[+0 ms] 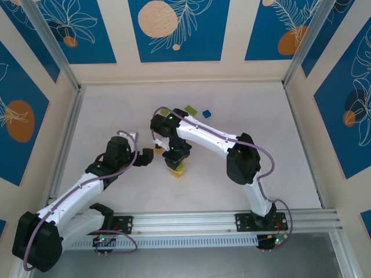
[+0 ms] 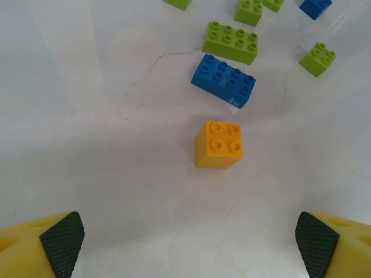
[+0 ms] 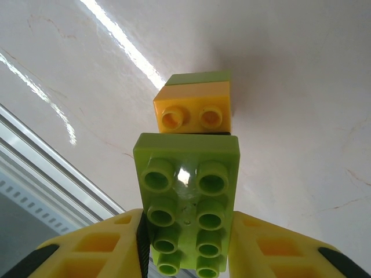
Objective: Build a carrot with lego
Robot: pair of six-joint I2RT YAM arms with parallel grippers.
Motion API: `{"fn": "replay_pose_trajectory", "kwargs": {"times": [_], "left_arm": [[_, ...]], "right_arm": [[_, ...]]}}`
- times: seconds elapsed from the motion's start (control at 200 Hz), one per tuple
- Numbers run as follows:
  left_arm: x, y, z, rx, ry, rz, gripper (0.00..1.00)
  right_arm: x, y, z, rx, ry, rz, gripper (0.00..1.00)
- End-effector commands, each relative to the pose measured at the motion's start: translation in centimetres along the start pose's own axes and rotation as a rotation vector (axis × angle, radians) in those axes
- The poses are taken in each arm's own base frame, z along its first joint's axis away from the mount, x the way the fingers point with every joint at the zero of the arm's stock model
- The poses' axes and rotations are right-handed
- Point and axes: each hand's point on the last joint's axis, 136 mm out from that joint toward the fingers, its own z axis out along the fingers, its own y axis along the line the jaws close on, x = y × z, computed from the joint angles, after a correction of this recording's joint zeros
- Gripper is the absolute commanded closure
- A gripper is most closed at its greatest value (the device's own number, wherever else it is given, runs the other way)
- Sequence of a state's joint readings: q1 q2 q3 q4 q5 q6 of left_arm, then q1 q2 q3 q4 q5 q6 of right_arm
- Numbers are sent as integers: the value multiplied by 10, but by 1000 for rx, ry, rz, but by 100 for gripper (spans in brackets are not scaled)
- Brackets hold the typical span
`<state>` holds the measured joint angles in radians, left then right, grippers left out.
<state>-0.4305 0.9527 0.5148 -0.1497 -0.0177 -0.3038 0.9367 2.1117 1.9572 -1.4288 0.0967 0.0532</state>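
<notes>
The left claw (image 2: 189, 242) hangs spread wide above the white surface (image 2: 87, 145), gripping nothing. Ahead of it stands 1 orange 4-stud brick (image 2: 218, 145), set apart from a blue 8-stud brick (image 2: 224, 80), with a lime 8-stud brick (image 2: 231, 41) just beyond that. Further right, the right claw (image 3: 188, 249) pinches a long lime brick (image 3: 188, 197) by its 2 sides, studs facing the wrist camera. Its far end is over an orange-on-lime stack (image 3: 194, 110) standing on the surface.

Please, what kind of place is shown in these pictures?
Probably a robot test booth: a white table enclosed by blue printed wall panels, robot arms bolted to a metal rail, and toy bricks.
</notes>
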Motion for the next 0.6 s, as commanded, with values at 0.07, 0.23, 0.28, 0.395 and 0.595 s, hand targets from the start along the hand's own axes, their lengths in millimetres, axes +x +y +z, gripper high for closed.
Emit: {"fn": "replay_pose_trajectory", "kwargs": {"times": [0.07, 0.23, 0.28, 0.395, 0.595], "left_arm": [[5, -6, 2, 24, 10, 29, 4], [5, -6, 2, 25, 13, 29, 3], [5, -6, 2, 25, 11, 29, 3], [5, -6, 2, 27, 11, 30, 3], [5, -7, 2, 27, 10, 29, 4]], "right_arm": [[-2, 1, 5, -5, 13, 12, 59], [-4, 0, 6, -3, 7, 3, 58], [-5, 0, 5, -1, 0, -5, 58], [-7, 0, 3, 1, -14, -20, 55], [-8, -1, -1, 2, -34, -31, 52]]}}
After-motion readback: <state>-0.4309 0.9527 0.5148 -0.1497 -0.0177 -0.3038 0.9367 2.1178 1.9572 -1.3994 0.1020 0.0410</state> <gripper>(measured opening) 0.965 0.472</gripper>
